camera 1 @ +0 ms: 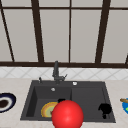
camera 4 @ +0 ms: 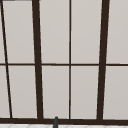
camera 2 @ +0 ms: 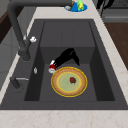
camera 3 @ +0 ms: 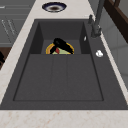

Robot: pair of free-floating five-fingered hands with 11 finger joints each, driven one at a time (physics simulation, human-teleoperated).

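Note:
A yellow and orange plate (camera 1: 47,109) (camera 2: 62,86) (camera 3: 65,51) lies flat in the sink's left basin, with a small red bit (camera 2: 72,80) on it. My left hand (camera 1: 61,100) (camera 2: 66,57) (camera 3: 62,45) hovers low over the plate's far edge, stretched out with fingers relaxed and holding nothing I can make out. A red and white spot (camera 2: 52,68) shows at one end of it. My right hand (camera 1: 105,109) (camera 2: 105,3) hangs in front of the counter's edge, fingers loose. In the front view a big red ball (camera 1: 67,113) hides the basin's front.
The dark sink (camera 1: 87,100) (camera 2: 67,32) (camera 3: 60,80) has a flat right half. A faucet (camera 1: 56,72) (camera 2: 17,32) (camera 3: 96,22) stands at its back. A dark blue dish (camera 1: 6,102) (camera 3: 54,6) sits on the left counter, a blue plate with food (camera 1: 125,105) (camera 2: 78,6) on the right.

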